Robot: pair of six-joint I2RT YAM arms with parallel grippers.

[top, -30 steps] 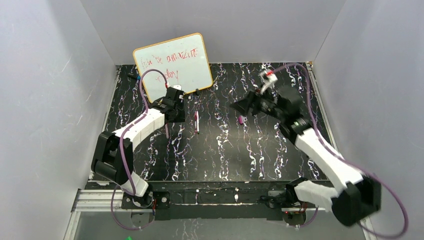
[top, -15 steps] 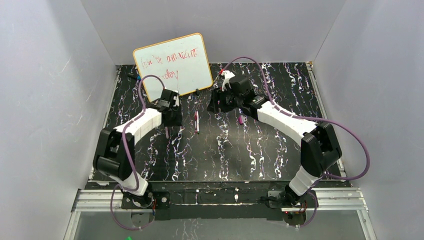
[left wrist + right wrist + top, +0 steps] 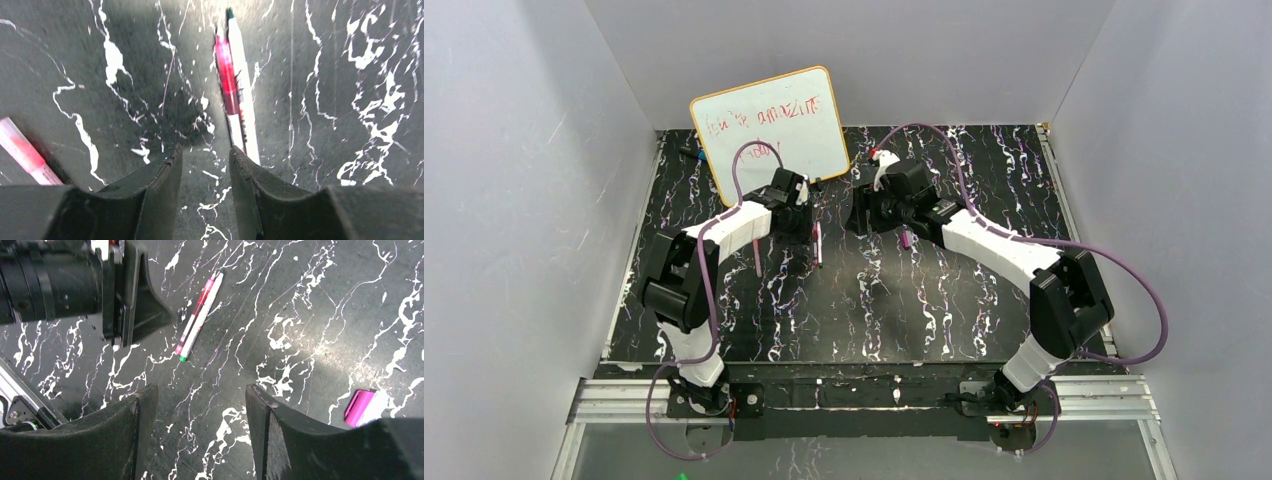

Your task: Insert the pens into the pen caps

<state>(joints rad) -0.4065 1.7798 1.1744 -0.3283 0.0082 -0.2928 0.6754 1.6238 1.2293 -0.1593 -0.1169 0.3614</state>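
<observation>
Pens (image 3: pixel 227 80), 2 slim cylinders, touching; left gripper (image 3: pixel 205 150) narrowly parted, right gripper (image 3: pixel 200 390) wide.

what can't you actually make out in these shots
- pen cap, right wrist view: its near end is hidden behind the right pincer.
- pink pen, left wrist view: cut off by the frame edge and the left pincer.
- whiteboard writing, top view: too small to read.

The left arm (image 3: pixel 724 232) has swung rightward, carrying the left jaws from under the lower edge of the whiteboard (image 3: pixel 769 125) toward its lower right corner. The right arm (image 3: pixel 999 243) has folded inward, bringing the right jaws close beside that corner.
</observation>
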